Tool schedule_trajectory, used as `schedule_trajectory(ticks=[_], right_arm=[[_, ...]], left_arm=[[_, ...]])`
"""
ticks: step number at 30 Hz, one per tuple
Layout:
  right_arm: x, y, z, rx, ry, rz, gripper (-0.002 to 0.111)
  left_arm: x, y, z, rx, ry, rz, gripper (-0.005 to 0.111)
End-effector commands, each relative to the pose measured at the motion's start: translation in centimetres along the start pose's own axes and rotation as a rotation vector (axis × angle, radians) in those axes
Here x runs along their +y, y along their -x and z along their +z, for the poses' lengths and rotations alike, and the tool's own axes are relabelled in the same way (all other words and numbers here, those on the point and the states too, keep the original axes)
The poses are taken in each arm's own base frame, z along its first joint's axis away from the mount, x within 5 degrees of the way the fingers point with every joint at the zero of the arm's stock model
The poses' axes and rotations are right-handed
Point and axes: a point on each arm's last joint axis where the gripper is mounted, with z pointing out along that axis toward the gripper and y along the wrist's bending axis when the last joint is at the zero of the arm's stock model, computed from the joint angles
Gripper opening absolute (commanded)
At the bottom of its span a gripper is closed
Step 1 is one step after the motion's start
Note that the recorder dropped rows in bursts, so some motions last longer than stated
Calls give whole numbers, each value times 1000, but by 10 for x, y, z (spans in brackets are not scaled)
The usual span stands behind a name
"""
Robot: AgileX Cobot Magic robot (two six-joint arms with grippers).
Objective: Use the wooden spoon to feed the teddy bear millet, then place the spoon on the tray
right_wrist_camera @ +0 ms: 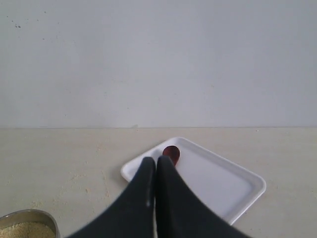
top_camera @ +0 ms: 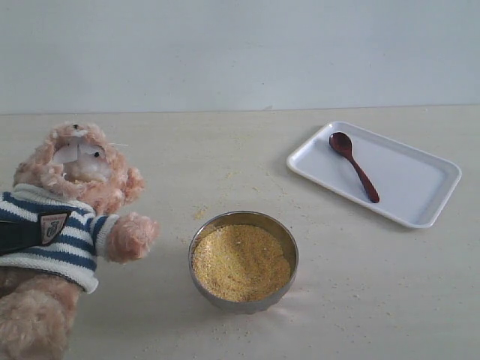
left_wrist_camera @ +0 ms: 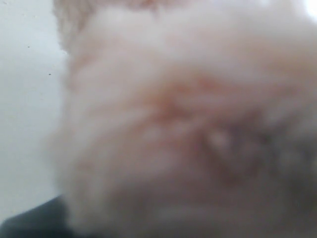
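The teddy bear (top_camera: 67, 217) leans at the left edge of the exterior view, its paw reaching toward the steel bowl. A dark finger (top_camera: 16, 236) of my left gripper lies across its striped shirt. Blurred bear fur (left_wrist_camera: 188, 124) fills the left wrist view and hides the jaws. The millet (top_camera: 240, 262) fills the round steel bowl (top_camera: 244, 219) at the front centre. The wooden spoon (top_camera: 354, 166) lies on the white tray (top_camera: 420, 187) at the right. My right gripper (right_wrist_camera: 156, 161) is shut with nothing in it, and its tips point at the spoon's bowl (right_wrist_camera: 171, 152) on the tray (right_wrist_camera: 223, 183).
Loose millet grains are scattered on the beige table (top_camera: 225, 172) around the bowl and toward the tray. A plain pale wall stands behind the table. The bowl's rim (right_wrist_camera: 29, 214) shows in a corner of the right wrist view.
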Motion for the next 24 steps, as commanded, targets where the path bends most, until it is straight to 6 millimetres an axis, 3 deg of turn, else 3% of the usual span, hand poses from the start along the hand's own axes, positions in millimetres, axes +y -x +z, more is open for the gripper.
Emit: schedule_trajectory(ticks=[1, 7, 16, 24], right_arm=[[0, 1, -8, -52, 4, -1, 0], [0, -1, -16, -111, 10, -2, 0], [-8, -64, -11, -7, -3, 0, 0], [-8, -69, -11, 48, -6, -29, 0]], left_arm=[[-3, 0, -1, -15, -22, 5, 5], [-3, 0, -1, -15, -22, 5, 5], [-3, 0, -1, -15, -22, 5, 5], [-3, 0, -1, -17, -22, 4, 5]])
